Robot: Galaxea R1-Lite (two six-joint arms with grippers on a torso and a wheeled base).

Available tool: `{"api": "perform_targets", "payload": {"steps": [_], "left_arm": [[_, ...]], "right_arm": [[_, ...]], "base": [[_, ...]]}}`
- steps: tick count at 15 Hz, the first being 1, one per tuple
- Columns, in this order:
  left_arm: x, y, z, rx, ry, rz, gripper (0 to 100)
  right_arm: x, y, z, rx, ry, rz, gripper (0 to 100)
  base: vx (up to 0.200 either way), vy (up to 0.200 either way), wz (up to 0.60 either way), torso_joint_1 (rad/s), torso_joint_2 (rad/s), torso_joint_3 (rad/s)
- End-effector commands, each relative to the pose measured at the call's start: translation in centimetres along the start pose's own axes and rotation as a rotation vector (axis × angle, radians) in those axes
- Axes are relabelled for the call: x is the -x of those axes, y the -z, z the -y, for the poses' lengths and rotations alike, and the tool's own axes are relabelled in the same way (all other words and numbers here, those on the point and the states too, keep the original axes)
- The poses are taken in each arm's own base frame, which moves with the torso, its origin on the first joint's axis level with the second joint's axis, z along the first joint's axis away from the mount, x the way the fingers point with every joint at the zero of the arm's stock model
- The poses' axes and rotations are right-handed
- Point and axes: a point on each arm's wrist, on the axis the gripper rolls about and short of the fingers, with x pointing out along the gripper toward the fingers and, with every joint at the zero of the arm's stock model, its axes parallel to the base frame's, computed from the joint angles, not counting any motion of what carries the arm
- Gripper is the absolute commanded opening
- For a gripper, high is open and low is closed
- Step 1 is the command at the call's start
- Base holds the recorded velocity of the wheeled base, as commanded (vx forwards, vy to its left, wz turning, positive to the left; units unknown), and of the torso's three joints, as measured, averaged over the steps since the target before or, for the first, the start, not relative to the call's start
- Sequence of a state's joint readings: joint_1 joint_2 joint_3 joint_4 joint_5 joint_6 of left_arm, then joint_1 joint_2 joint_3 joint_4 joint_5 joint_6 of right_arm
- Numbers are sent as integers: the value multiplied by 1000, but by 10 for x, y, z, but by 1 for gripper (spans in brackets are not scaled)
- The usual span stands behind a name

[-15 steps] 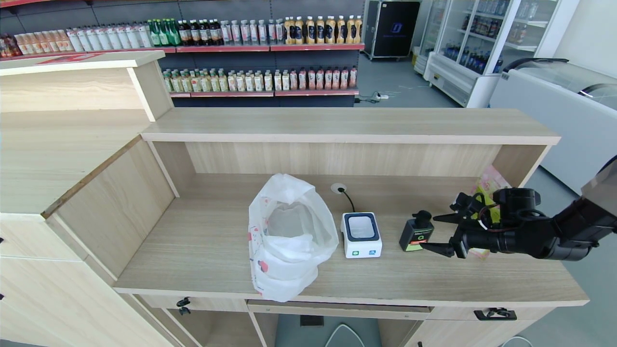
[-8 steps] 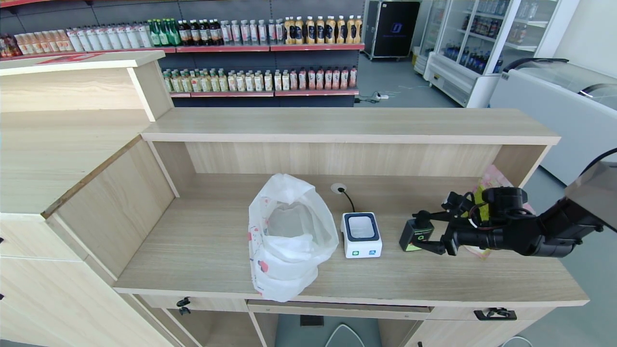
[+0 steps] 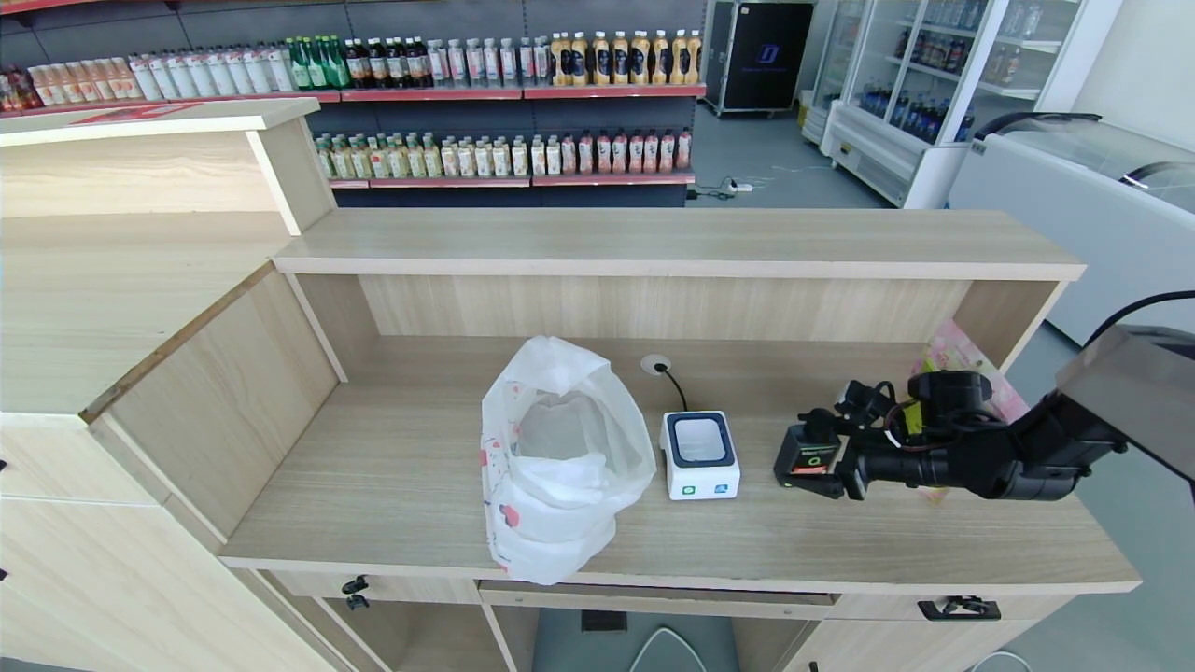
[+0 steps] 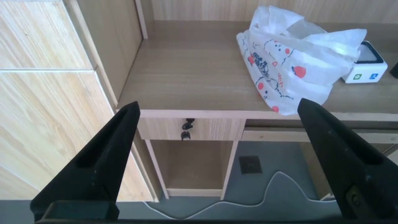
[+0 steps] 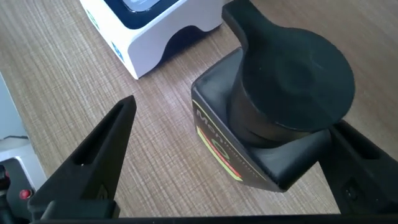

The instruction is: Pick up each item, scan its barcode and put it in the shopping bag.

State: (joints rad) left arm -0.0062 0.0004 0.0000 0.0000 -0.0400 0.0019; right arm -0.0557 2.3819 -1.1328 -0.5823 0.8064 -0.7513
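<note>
Squat black plastic pump bottle (image 5: 273,124), 3 o'clock of the glossy white scanner (image 3: 699,455), is straddled by the spread right end effector (image 5: 231,115).

Right end effector (image 3: 810,451) now astride the black bottle (image 5: 273,106)

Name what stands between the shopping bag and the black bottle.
The white barcode scanner, between shopping bag and black bottle in the head view.

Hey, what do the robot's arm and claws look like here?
The right arm is glossy black with rounded joints, thin coloured wires near the wrist and a grey panel farther back. The right claw and left claw have flat black tapering fingers.
</note>
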Motion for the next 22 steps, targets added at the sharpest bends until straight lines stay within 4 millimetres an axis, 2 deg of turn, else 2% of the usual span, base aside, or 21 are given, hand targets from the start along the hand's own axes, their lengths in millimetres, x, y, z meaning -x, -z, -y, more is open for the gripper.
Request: {"api": "perform_targets", "payload": {"steps": [1, 4, 5, 10, 13, 15, 16, 17, 18, 19, 22], "left_arm": [[0, 0, 0, 0, 0, -1, 100], [0, 0, 0, 0, 0, -1, 100], [0, 0, 0, 0, 0, -1, 100], [0, 0, 0, 0, 0, -1, 100], [0, 0, 0, 0, 0, -1, 100], [0, 0, 0, 0, 0, -1, 100], [0, 0, 0, 0, 0, -1, 100], [0, 0, 0, 0, 0, -1, 100], [0, 0, 0, 0, 0, -1, 100], [0, 0, 0, 0, 0, -1, 100], [0, 0, 0, 0, 0, -1, 100]], "right_arm": [[-5, 4, 0, -3, -7, -2, 100], [-8, 5, 0, -3, -12, -3, 100], [-9, 6, 0, -4, -13, -4, 0], [-11, 10, -1, -9, -15, -8, 0], [-4, -2, 0, 16, -2, 6, 0], [26, -46, -1, 115, 42, 54, 0], [36, -58, -4, 136, 54, 66, 0], [58, -81, -13, 180, 78, 92, 0], [88, -109, -28, 260, 118, 119, 0], [109, -124, -41, 346, 148, 133, 0], [158, -155, -82, 704, 214, 177, 0]], "base": [[0, 0, 0, 0, 0, 0], [0, 0, 0, 0, 0, 0], [0, 0, 0, 0, 0, 0], [0, 0, 0, 0, 0, 0], [0, 0, 0, 0, 0, 0], [0, 0, 0, 0, 0, 0], [0, 0, 0, 0, 0, 0], [0, 0, 0, 0, 0, 0], [0, 0, 0, 0, 0, 0], [0, 0, 0, 0, 0, 0], [0, 0, 0, 0, 0, 0]]}}
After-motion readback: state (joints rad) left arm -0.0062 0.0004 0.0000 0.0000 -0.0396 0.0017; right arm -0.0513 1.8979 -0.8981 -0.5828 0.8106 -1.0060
